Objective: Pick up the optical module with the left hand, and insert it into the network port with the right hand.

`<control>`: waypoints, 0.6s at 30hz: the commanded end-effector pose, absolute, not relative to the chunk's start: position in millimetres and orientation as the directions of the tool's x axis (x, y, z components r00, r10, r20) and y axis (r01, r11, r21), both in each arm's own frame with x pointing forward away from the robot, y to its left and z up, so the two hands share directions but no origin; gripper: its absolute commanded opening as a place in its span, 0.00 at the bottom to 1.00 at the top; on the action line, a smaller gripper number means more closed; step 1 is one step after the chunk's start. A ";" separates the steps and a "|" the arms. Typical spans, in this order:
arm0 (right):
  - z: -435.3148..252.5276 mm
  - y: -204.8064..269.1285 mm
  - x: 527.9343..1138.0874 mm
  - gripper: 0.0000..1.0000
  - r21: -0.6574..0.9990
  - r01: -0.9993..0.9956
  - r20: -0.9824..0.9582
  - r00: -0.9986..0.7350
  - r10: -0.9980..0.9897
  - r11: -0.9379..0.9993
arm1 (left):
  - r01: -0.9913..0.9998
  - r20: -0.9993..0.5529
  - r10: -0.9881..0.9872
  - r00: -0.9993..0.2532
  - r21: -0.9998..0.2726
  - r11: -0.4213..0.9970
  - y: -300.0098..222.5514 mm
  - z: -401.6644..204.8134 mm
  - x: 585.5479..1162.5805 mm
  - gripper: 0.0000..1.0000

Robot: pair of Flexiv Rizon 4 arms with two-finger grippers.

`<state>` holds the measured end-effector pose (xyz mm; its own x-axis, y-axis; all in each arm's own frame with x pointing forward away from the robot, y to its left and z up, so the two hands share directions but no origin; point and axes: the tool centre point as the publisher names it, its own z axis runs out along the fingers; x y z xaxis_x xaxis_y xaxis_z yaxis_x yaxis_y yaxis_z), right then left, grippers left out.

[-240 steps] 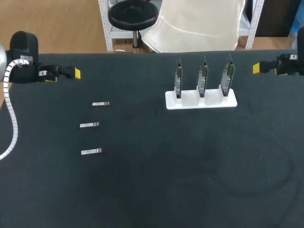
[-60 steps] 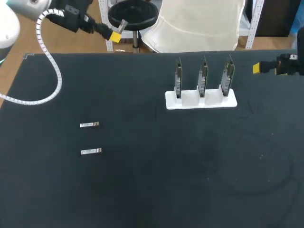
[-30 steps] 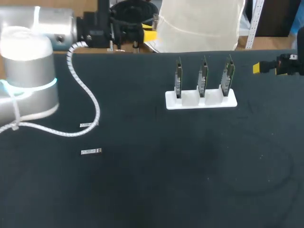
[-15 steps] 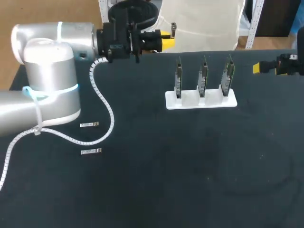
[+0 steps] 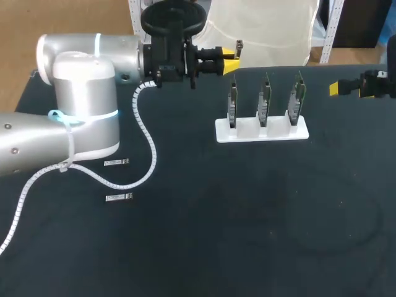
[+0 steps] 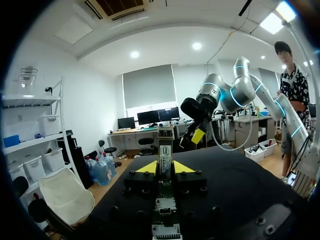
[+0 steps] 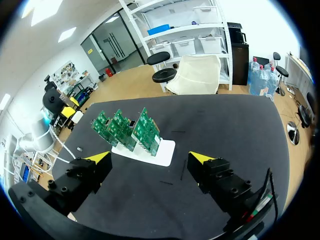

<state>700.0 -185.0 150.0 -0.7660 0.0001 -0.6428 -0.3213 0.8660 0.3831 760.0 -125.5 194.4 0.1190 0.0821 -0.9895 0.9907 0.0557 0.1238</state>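
My left gripper [image 5: 231, 53] hangs over the table's far edge, just left of the rack, shut on a small silver optical module [image 5: 238, 44]. In the left wrist view the module [image 6: 165, 150] stands upright between the yellow tips of this gripper [image 6: 165, 168]. Three green network cards [image 5: 264, 99] stand in a white rack [image 5: 247, 132]. My right gripper [image 5: 335, 88] stays at the table's far right edge, open and empty; in its own view the gripper [image 7: 150, 159] faces the cards [image 7: 129, 129] across bare black table.
Two more silver modules [image 5: 116, 163] [image 5: 119, 197] lie on the black mat at the left, beside my left arm's white cable [image 5: 145, 145]. The left arm's big grey body [image 5: 80, 105] covers the table's far left.
My left arm has swung right along the table's far edge, carrying the module nearer to the rack. The right arm has not moved.
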 end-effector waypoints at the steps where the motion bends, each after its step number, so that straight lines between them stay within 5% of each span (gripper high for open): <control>1: 150.0 -185.1 700.0 1.00 0.383 -0.321 -0.643 -0.766 0.000 0.866 | 0.993 -0.990 0.086 0.109 0.113 0.041 -128.1 189.1 767.0 0.00; 18: 150.0 -185.1 700.0 1.00 0.383 -0.321 -0.643 -0.766 0.000 0.866 | 0.997 -0.992 0.125 0.016 0.024 0.069 -118.6 171.3 769.3 0.00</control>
